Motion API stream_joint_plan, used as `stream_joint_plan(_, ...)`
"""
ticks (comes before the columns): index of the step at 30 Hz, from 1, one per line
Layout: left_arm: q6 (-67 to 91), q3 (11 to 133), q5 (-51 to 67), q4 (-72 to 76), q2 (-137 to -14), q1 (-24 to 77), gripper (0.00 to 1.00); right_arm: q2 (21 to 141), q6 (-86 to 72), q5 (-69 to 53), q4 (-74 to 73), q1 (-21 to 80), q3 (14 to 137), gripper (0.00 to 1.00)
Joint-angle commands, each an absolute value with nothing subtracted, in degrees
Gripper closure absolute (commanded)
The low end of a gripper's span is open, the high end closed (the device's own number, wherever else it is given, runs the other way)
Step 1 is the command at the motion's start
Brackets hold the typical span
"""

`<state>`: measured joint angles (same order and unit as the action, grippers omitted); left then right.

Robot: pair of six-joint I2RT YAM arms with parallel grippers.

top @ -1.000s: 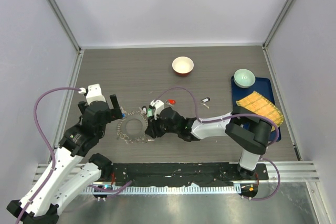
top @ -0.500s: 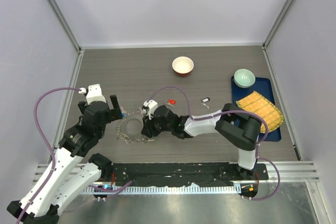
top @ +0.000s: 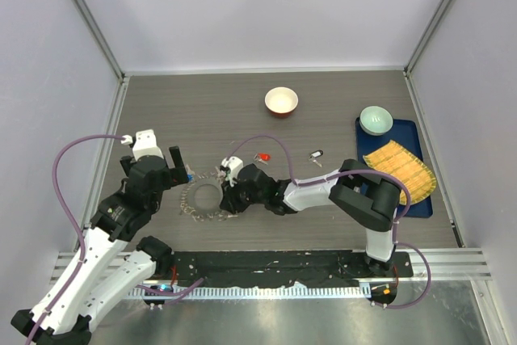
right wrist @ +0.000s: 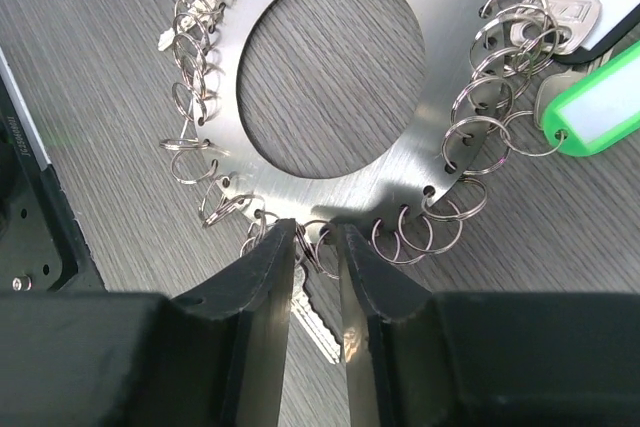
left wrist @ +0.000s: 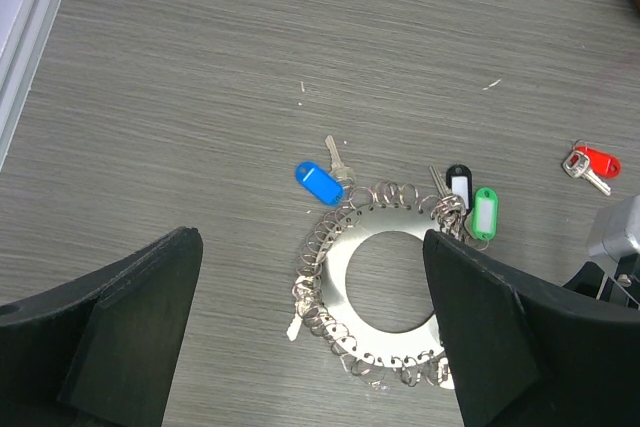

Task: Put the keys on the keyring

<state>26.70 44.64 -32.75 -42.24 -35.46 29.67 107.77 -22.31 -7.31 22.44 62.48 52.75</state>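
The keyring is a flat silver disc with a hole, fringed with small split rings. On its far edge hang a blue key, a black key and a green key. A red key and another black key lie loose to the right. My right gripper is low at the disc's near edge, jaws narrowly apart around a small ring and a bare silver key. My left gripper hovers wide open to the left of the keyring.
A red-and-cream bowl stands at the back centre. At the right, a blue tray carries a pale green bowl and a yellow cloth. White walls close in the table on three sides.
My right gripper has moved down at the keyring's edge and its jaws have narrowed. The left arm has not moved.
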Motion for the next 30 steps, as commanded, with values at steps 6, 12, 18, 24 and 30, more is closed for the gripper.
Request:
stream_joint_plan(6,25.4,44.2,-30.6,-40.0,-35.8,29.0,0.04,103.7,-16.0,-8.4,20.8,63.0,51.4,0.88)
stream_joint_plan(12,23.6,43.9,-26.1,-39.0,-35.0,29.0,0.03,97.1,-7.8,-8.7,15.5,63.0,52.9,0.99)
stream_joint_plan(18,18.7,42.2,-14.4,-35.3,-31.6,29.0,0.07,89.5,3.5,-9.2,6.1,63.0,56.4,0.99)
stream_joint_plan(24,11.3,39.2,6.3,-26.9,-27.1,29.0,0.16,80.7,13.8,-11.3,-4.6,63.0,59.8,0.99)
stream_joint_plan(30,7.9,36.6,25.6,-17.4,-28.5,29.0,0.25,72.3,17.5,-11.5,-10.1,63.0,60.8,0.99)
